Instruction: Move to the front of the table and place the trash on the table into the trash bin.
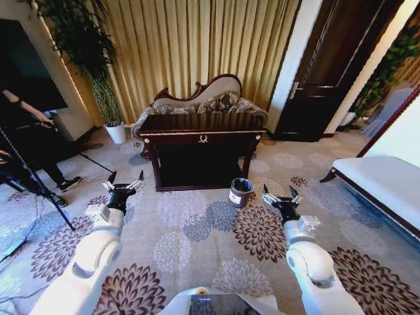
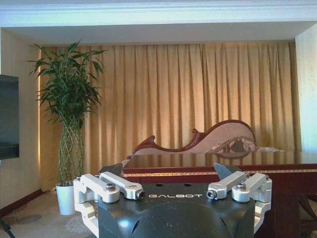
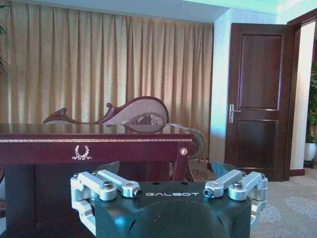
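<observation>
The dark glossy table with gold trim and a wreath emblem stands ahead across the carpet, also seen side-on as the table and the table. The grey trash bin sits on the floor by the table's front right leg. From here I see no trash on the tabletop. My left gripper hovers open over the carpet, short of the table's left front. My right gripper hangs open just right of the bin. Both hold nothing; my left gripper and my right gripper face the table.
A carved sofa stands behind the table before gold curtains. A white plant pot is at back left. A white-cushioned bench is on the right, a dark door at back right. A tripod and a person stand left.
</observation>
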